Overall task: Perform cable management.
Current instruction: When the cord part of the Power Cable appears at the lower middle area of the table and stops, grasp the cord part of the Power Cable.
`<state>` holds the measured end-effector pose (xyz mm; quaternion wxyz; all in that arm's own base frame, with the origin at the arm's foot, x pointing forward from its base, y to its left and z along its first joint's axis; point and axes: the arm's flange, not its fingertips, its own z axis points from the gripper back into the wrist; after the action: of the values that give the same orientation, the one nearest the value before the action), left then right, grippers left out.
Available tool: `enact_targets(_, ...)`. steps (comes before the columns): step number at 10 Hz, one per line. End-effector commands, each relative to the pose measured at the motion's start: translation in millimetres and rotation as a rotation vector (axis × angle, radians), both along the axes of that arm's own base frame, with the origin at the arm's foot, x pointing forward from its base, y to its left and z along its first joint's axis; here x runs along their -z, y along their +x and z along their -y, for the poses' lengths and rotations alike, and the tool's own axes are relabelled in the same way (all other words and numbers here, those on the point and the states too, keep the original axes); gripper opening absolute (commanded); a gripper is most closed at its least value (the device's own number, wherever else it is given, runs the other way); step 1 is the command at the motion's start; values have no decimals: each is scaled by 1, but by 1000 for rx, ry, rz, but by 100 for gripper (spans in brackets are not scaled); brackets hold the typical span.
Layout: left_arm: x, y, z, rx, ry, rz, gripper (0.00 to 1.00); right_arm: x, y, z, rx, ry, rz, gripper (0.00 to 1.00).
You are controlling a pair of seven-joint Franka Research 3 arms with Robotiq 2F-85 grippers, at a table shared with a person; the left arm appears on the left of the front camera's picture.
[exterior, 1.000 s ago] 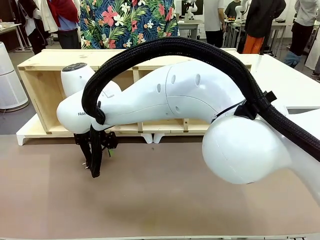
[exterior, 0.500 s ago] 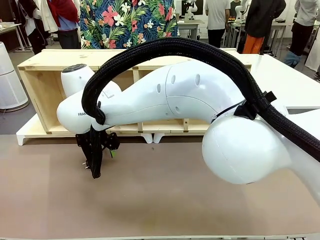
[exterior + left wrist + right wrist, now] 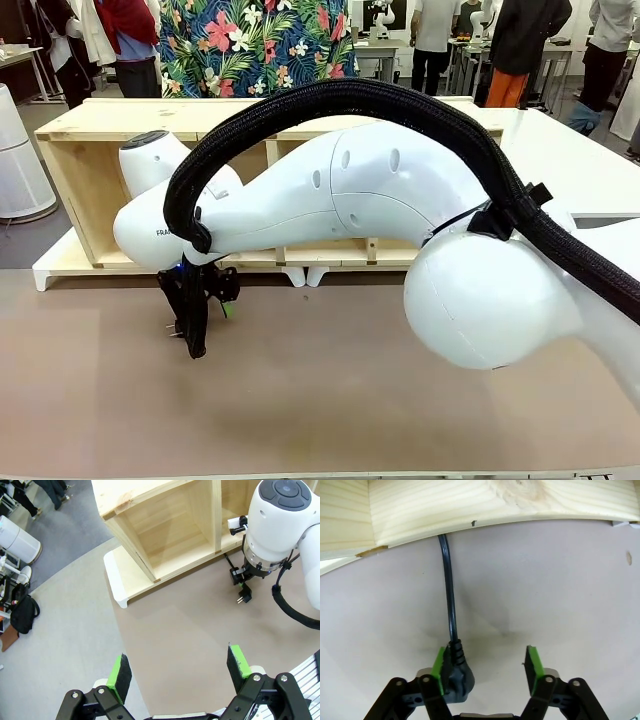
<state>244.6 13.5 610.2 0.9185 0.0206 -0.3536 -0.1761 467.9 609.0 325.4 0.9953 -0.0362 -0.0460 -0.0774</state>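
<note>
Cable (image 3: 450,600) ends between right gripper (image 3: 485,656) pads, touching one.

Open table, far side blocked
The brown table (image 3: 190,630) is closed off by the wooden shelf (image 3: 170,535); the cable (image 3: 449,590) is laid out from under it.

Lighting: bright, even, diffuse indoor light from overhead; shadows soft-edged throughout. Front view: sharp from near to far; broad soft highlights on the right arm's white shell (image 3: 470,290), faint shading on the brown tabletop (image 3: 320,400) beneath it. Right wrist view: a blurred grey shadow on the tabletop beside the cable (image 3: 449,595), a thin gloss line along it; the wooden shelf (image 3: 495,510) has its edge bowed by wide-angle distortion. Left wrist view: crisp, with the shelf's straight lines splaying toward the frame edges.
</note>
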Motion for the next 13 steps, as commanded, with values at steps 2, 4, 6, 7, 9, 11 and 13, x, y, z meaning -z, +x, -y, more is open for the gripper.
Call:
enact_targets(2, 0, 0, 0, -1, 1, -3, 100, -2, 8, -10, -15, -14, 14, 53)
enact_targets(4, 0, 0, 0, -1, 1, -3, 100, -1, 7, -12, -20, -13, 9, 53)
enact_targets(6, 0, 0, 0, -1, 1, -3, 100, -1, 9, -16, -27, -8, 4, 53)
enact_targets(7, 0, 0, 0, -1, 1, -3, 100, -1, 9, -18, -36, -8, 1, 53)
enact_targets(9, 0, 0, 0, -1, 1, -3, 100, -1, 10, -20, -51, -7, -3, 53)
enact_targets(11, 0, 0, 0, -1, 1, -3, 100, -1, 10, -20, -49, -10, -7, 53)
enact_targets(13, 0, 0, 0, -1, 1, -3, 100, 0, 11, -20, -50, -9, -11, 53)
